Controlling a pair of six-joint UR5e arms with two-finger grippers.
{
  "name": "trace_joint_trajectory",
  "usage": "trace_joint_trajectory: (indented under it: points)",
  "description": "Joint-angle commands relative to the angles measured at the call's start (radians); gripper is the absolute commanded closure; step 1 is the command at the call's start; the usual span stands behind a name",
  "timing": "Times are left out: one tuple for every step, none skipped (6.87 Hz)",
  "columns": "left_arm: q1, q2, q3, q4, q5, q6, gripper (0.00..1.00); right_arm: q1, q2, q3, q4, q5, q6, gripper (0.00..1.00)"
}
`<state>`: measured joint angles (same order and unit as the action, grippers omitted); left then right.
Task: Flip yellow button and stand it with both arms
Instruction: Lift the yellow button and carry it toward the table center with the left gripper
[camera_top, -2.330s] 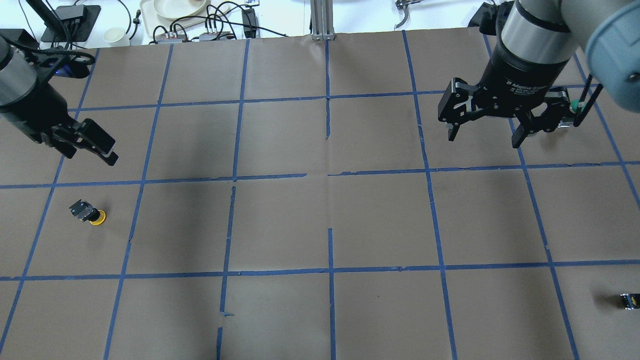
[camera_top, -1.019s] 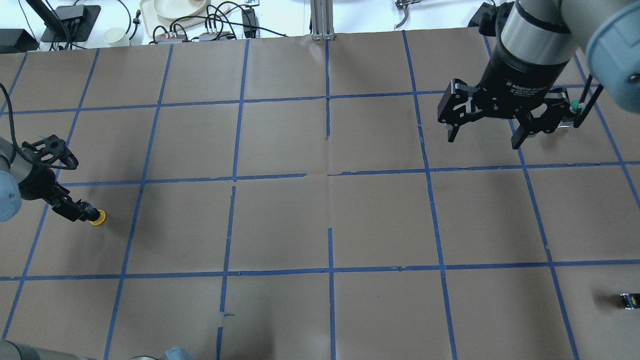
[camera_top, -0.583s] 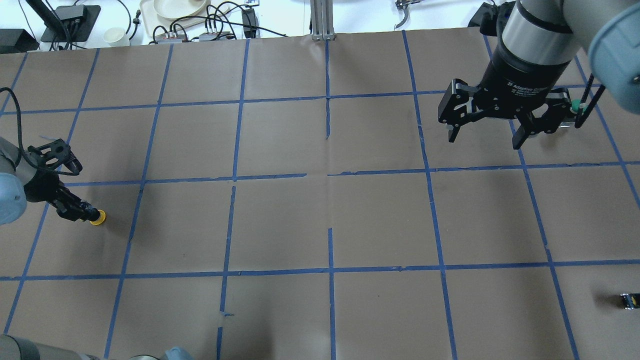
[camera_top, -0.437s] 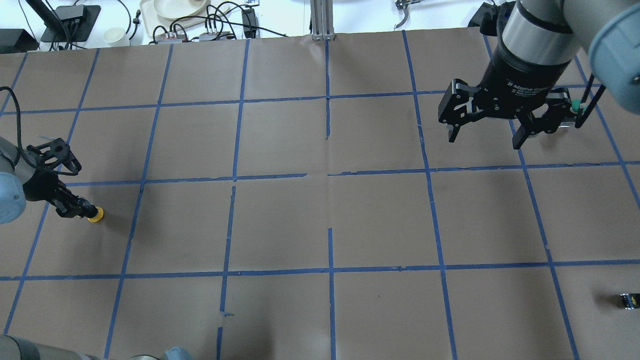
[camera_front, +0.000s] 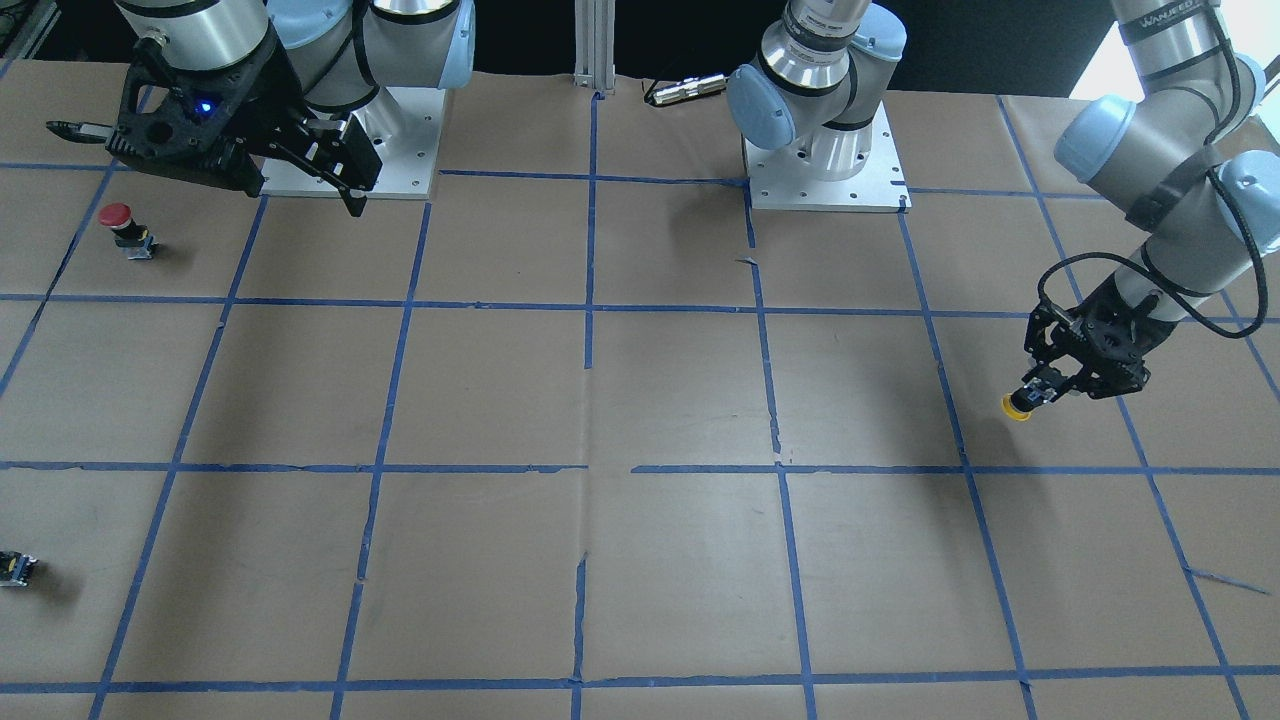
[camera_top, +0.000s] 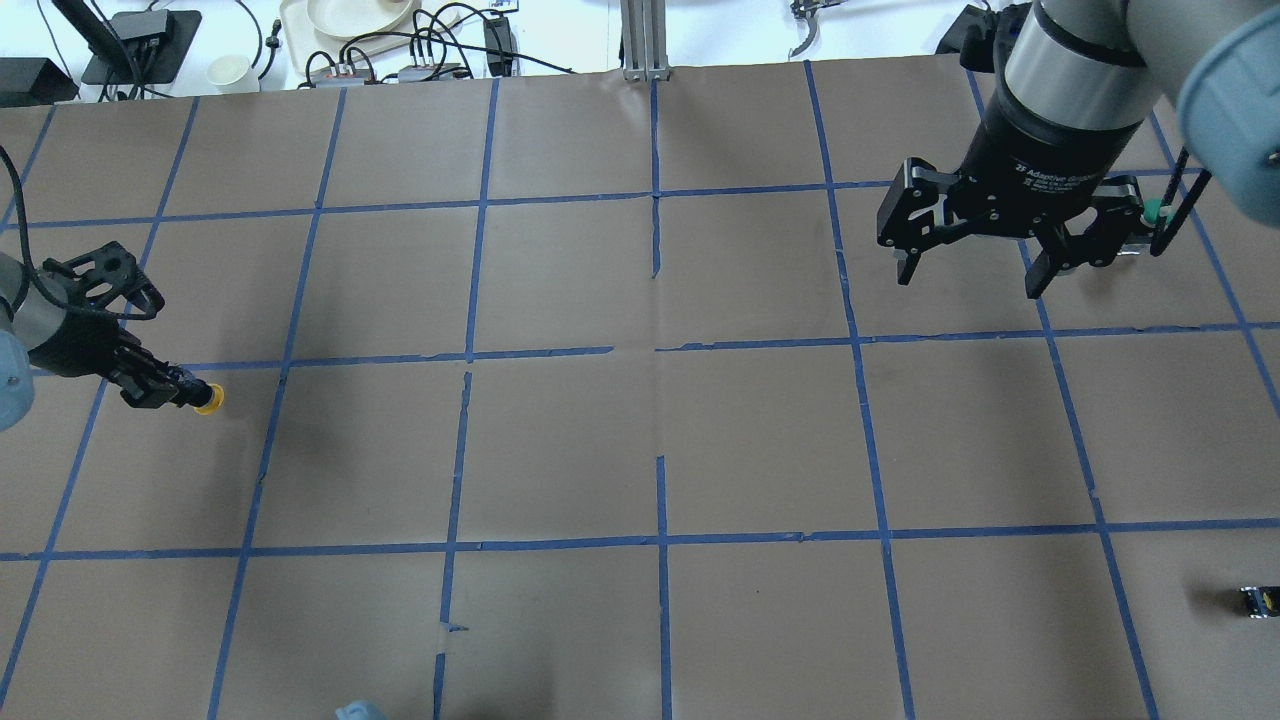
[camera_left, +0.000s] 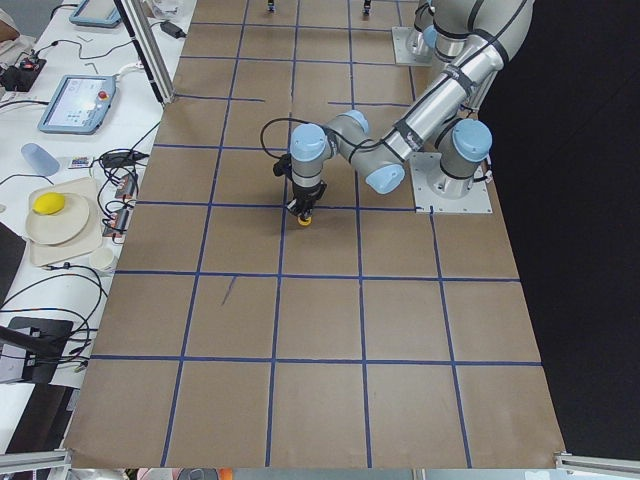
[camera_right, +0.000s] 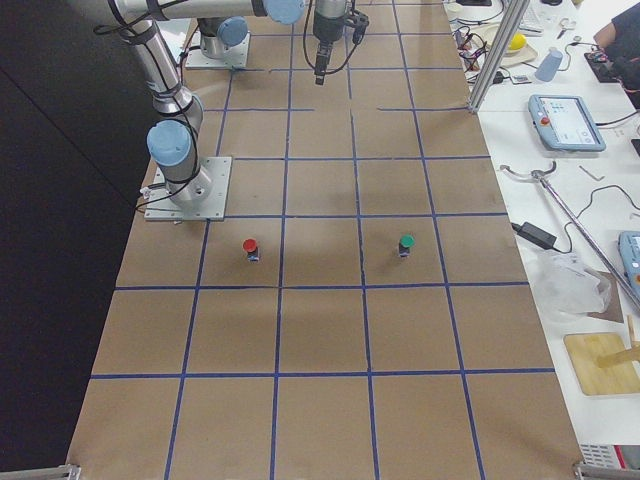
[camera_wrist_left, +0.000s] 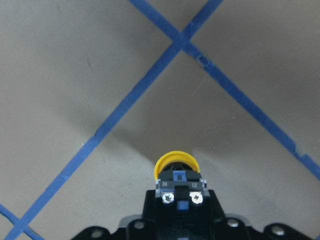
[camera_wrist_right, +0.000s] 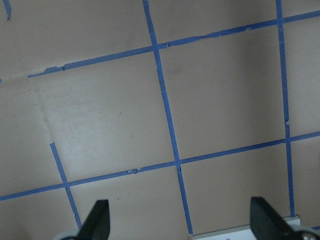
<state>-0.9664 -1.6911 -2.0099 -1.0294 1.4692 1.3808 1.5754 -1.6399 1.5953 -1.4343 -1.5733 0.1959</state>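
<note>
Left wrist view first: my left gripper (camera_wrist_left: 177, 200) is pinching the yellow button (camera_wrist_left: 175, 165) by its grey contact-block end, screws facing the camera. The yellow cap sticks out past the fingertips. The button's long axis runs across the fingers, roughly level, cap out to the side. A soft shadow sits under the cap, so I judge it lifted clear, though contact is hard to rule out.

From overhead, the held button is in the far-left column of the grid, close to a tape crossing, and the cap end aims toward the table's middle. So the free end is the cap and black body, which is what the other arm would need to take.

The right gripper (camera_top: 968, 275) is spread wide, holding nothing, and hangs high over the opposite side, well apart from the button. The left arm is plainly the nearer one, so a handover calls for both to close that gap.

The surface is brown paper marked with a blue tape grid (camera_top: 470, 353), flat and a little wrinkled. On the right arm's side are a red button and a green button.

Beyond the table's edge is a white bench with cables and a plate (camera_top: 350, 15).
</note>
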Motion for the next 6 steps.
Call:
trace_joint_trajectory:
  points:
    - [-0.165,0.132,0.022,-0.293,-0.157,-0.199,0.82,0.0,0.0,0.002,0.002,-0.002,-0.001,0.0]
    - [-0.252,0.161,0.032,-0.354,-0.264,-0.368,0.82,0.0,0.0,0.002,0.002,-0.002,-0.001,0.0]
    - [-0.328,0.16,0.04,-0.375,-0.388,-0.545,0.82,0.0,0.0,0.002,0.002,-0.002,-0.001,0.0]
    - [-0.401,0.177,0.042,-0.391,-0.514,-0.694,0.82,0.0,0.0,0.002,0.002,-0.002,-0.001,0.0]
    - [-0.46,0.197,0.043,-0.391,-0.649,-0.868,0.82,0.0,0.0,0.002,0.002,-0.002,-0.001,0.0]
    - [-0.5,0.214,0.034,-0.391,-0.825,-1.008,0.82,0.0,0.0,0.002,0.002,-0.002,-0.001,0.0]
